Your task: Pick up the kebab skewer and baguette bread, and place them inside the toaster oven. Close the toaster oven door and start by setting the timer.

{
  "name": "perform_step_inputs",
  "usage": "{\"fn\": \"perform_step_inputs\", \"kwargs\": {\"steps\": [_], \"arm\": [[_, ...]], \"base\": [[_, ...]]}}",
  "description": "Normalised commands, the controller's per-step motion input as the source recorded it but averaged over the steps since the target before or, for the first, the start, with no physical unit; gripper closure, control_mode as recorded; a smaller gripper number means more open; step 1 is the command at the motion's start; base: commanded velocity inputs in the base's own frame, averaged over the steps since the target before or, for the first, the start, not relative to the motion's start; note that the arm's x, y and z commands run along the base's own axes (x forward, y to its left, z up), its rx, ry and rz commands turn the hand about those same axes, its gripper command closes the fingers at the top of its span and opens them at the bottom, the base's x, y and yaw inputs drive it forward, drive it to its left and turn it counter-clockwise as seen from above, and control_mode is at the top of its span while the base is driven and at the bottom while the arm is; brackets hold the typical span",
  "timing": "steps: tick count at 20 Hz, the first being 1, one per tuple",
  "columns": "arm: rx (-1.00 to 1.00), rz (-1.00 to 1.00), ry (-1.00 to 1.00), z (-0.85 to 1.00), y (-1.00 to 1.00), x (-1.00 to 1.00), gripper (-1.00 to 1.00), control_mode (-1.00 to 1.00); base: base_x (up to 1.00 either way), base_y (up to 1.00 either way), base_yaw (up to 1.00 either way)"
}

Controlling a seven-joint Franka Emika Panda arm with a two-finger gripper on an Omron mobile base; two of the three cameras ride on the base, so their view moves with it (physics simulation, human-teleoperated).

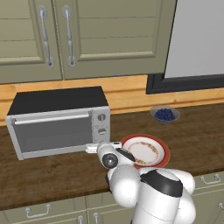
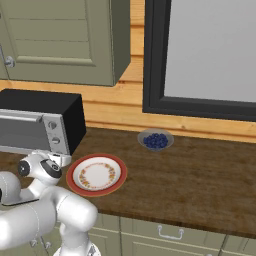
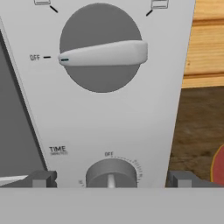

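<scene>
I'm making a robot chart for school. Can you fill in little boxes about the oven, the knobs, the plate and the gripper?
toaster oven: on the counter
toaster oven door: closed
timer knob: pointer at OFF
upper knob: pointer at OFF
gripper: open, fingertips either side of the timer knob
plate: no food on it
blueberry bowl: behind the plate

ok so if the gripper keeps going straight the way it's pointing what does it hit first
Most likely the TIME knob on the toaster oven panel: in the hand view it sits between the spread jaws of the gripper, though the remaining gap is hard to judge.
</scene>
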Motion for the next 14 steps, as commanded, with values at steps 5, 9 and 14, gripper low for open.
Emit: {"fn": "perform_step_inputs", "kwargs": {"steps": [5, 9, 14], "arm": [[0.0, 0.0, 0.0, 0.0, 0.0, 0.0, -1.0, -1.0], [0.0, -0.02, 0.0, 0.0, 0.0, -0.02, -1.0, -1.0], [0.0, -0.01, 0.0, 0.0, 0.0, 0.0, -1.0, -1.0]], "base": [[0.0, 0.0, 0.0], [0.0, 0.0, 0.0], [0.0, 0.0, 0.0]]}}
